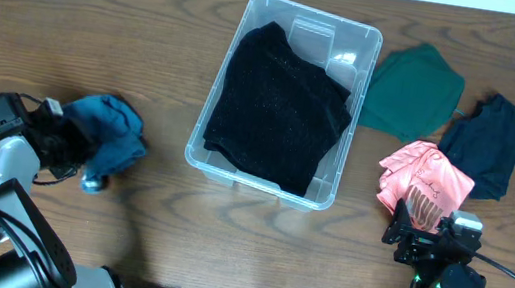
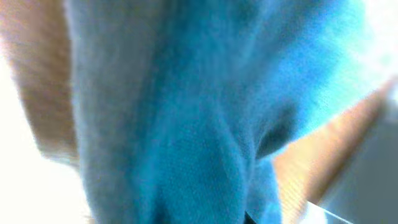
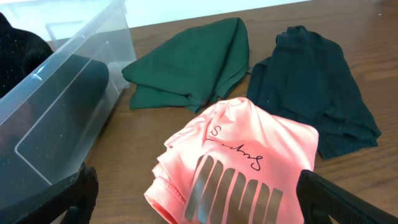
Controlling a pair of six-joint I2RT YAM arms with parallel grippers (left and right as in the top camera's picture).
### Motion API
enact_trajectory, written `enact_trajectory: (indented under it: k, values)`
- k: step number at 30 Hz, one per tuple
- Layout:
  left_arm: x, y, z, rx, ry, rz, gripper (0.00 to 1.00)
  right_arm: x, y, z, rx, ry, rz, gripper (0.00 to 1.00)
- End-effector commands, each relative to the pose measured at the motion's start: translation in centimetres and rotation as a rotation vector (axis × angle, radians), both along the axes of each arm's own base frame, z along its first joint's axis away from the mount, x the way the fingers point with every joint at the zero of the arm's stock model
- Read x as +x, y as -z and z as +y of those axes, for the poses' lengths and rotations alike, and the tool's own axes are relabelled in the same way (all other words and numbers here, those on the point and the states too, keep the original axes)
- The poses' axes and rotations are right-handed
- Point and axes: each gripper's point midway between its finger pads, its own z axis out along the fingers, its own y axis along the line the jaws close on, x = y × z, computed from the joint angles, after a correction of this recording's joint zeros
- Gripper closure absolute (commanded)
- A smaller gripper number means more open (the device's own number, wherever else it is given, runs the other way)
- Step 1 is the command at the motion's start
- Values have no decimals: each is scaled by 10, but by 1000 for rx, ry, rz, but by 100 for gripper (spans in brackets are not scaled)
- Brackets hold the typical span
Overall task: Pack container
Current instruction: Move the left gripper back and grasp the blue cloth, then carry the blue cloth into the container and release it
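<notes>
At the near left, the left gripper (image 1: 68, 143) is buried in a bunched blue cloth (image 1: 112, 134). Its jaws are almost entirely covered, but they are closed on the cloth. A shallow pinch would let the cloth slip or drape over the rim in transit. At centre, the container (image 1: 226, 167) holds a black garment (image 1: 279, 97) heaped high, so additions may spill. At the near right, the right gripper (image 3: 194, 175) stands wide open and empty over a pink garment (image 3: 242, 149); it may catch one layer only.
</notes>
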Motion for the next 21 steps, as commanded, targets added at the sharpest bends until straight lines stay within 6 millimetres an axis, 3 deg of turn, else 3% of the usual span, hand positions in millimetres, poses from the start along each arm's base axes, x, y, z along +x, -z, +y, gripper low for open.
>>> enact_trajectory:
  k: [1, 5, 9, 12, 14, 16, 21]
  values:
    - [36, -69, -25, -65, 115, -227, 94, 0, 0, -2, 10, 16, -3, 1]
    - [60, -152, -62, -21, 245, -415, 94, 0, 0, -2, 10, 16, -3, 1]
    - [71, -234, -112, 72, 399, -610, 94, 0, 0, -2, 10, 16, -3, 1]
    - [71, -273, -146, 152, 472, -699, 94, 0, 0, -2, 10, 16, -3, 1]
    - [72, -285, -171, 183, 522, -746, 94, 0, 0, -2, 10, 16, -3, 1]
    - [71, -284, -197, 183, 578, -757, 94, 0, 0, -2, 10, 16, -4, 1]
    - [73, -244, -256, 146, 713, -666, 94, 0, 0, -2, 10, 16, -3, 1]
